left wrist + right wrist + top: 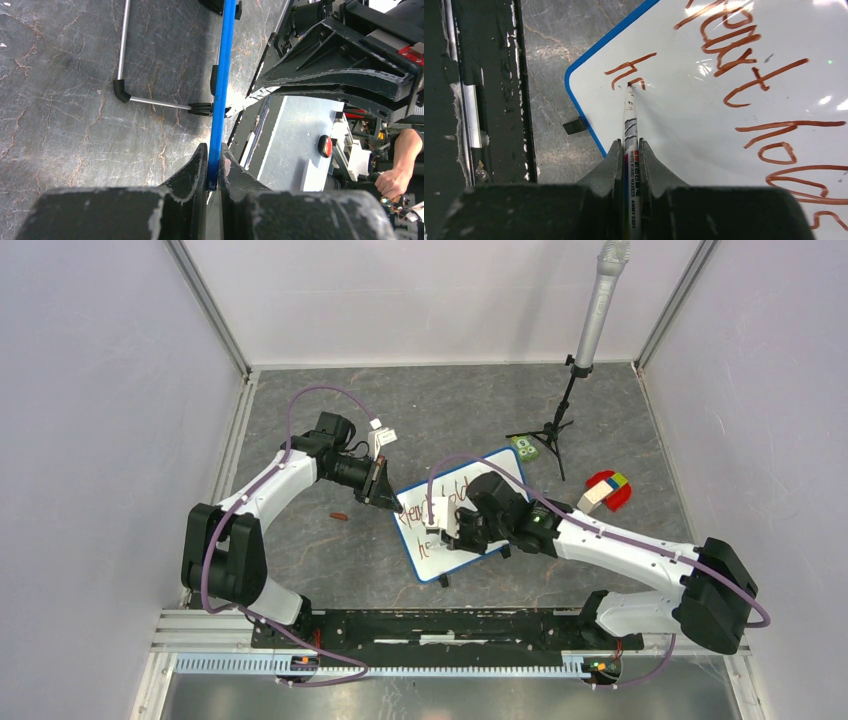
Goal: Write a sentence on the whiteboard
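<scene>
The whiteboard stands tilted at the table's middle, with a blue frame. The sentence is in reddish-brown letters. In the right wrist view the sentence reads "Heart" and "hold" on the first line, with a few letters of a second line near the board's corner. My left gripper is shut on the board's blue frame, and its jaws pinch the edge. My right gripper is shut on a white marker. The marker's tip touches the whiteboard at the second line's last stroke.
A microphone on a tripod stands at the back right. A green packet and a red-and-coloured object lie to the right of the board. A small brown piece lies to its left. White walls enclose the table.
</scene>
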Controlling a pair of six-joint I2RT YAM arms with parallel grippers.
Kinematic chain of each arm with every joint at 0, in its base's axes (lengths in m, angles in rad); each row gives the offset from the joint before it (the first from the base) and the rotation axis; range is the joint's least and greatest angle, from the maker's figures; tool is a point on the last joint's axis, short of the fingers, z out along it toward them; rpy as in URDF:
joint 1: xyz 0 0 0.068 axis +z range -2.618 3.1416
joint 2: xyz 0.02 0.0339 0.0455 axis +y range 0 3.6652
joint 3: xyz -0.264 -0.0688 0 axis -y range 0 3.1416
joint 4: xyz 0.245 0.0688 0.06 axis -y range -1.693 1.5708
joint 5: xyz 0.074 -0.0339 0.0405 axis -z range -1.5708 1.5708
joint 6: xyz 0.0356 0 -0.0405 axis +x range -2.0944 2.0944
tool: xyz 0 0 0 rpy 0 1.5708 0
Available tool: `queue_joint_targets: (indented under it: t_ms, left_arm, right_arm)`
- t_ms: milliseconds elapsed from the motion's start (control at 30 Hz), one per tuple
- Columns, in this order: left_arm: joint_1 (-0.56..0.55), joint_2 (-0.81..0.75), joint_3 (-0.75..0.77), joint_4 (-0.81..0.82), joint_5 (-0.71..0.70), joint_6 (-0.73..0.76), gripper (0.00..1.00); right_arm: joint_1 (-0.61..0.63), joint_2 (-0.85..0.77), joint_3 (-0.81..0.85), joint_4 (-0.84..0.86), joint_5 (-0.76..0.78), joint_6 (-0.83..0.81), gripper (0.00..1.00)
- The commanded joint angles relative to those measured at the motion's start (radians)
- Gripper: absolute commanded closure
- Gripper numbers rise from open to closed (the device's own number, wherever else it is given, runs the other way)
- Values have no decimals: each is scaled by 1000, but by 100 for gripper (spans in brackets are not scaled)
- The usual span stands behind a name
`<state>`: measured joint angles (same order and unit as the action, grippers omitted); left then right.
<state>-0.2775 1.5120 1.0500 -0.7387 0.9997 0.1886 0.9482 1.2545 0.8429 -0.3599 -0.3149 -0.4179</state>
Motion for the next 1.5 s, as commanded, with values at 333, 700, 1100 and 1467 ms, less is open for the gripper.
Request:
queue_joint_targets:
  t_ms: [333, 700, 1100, 1467]
  left_arm:
    - [-3, -13, 25, 21, -32, -2, 98]
    - [-3, -3, 38, 12, -31, 3, 98]
    - [-3, -5, 38, 12, -29, 2, 98]
    - [-3, -5, 38, 12, -32, 3, 98]
  right_arm:
    - [-10, -32, -8, -15, 31, -38, 100]
    - [-40, -19, 18, 32, 65, -2, 100]
    - [-54, -13, 58, 44, 62, 13, 100]
    - [-53, -22, -2, 13, -6, -8, 100]
